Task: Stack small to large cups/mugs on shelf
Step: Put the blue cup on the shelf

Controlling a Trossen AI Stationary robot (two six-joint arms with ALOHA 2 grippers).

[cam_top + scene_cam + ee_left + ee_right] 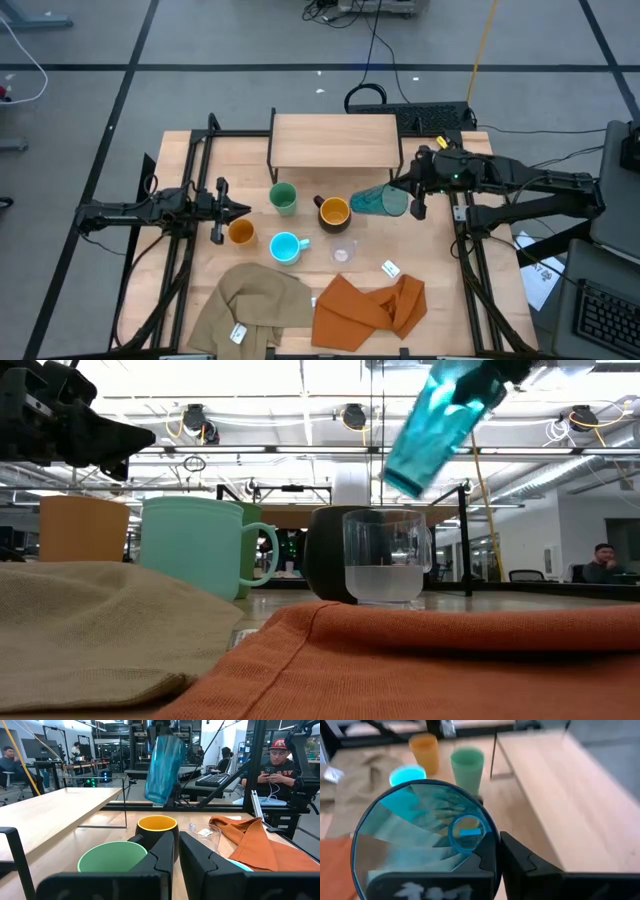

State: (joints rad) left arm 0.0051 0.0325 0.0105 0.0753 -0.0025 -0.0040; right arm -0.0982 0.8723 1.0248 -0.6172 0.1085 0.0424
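Observation:
My right gripper [408,200] is shut on the teal tumbler [381,201], held high and tilted in front of the shelf [335,140]; in the low view the tumbler [440,420] hangs above the clear cup [387,557]. Standing on the table are the green cup [283,198], the black mug [334,212], the orange cup [241,232], the light blue mug [286,247] and the clear cup [343,250]. My left gripper [245,210] waits shut at the table's left, level, next to the orange cup, holding nothing. My right gripper pinches the tumbler's wall at the rim [492,832], one finger inside the mouth and one finger [520,860] outside. The fingers come from the table's right, slanting down. The tumbler is lifted clear and tilted, its base [405,480] lower and pointing toward the table's left.
A tan cloth [250,305] and an orange cloth [370,305] lie along the near edge, with a small white tag [390,268] between cloth and cups. The shelf's top is bare wood. People sit in the room beyond the table.

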